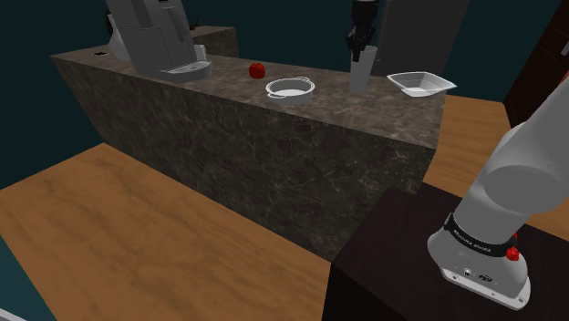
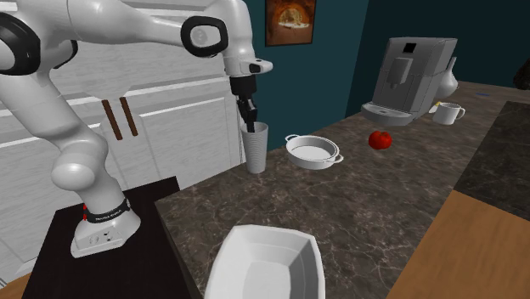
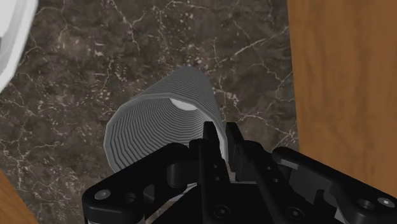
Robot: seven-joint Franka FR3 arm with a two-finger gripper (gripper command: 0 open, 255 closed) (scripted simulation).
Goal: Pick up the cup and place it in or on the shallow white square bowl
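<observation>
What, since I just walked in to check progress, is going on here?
The robot's black tool pinches the rim of the tall grey cup, which seems to stand on the dark stone counter. The shallow white square bowl sits apart, empty; the cup is not yet lifted.

This is a home kitchen. The hand (image 2: 249, 127) is at a long table (image 2: 382, 212) of dark veined stone, built like a kitchen island, with a tall cup (image 2: 255, 149) right under it. Farther along the table from the hand are a two-handled white pot (image 2: 312, 151), a red fruit (image 2: 380, 139), a grey coffee machine (image 2: 412, 76) and a white mug (image 2: 448, 113). Behind the hand are white cabinet fronts (image 2: 170, 127) and a teal wall (image 2: 357, 59) with a framed picture (image 2: 290, 19). The floor (image 1: 137, 228) is wood.
</observation>
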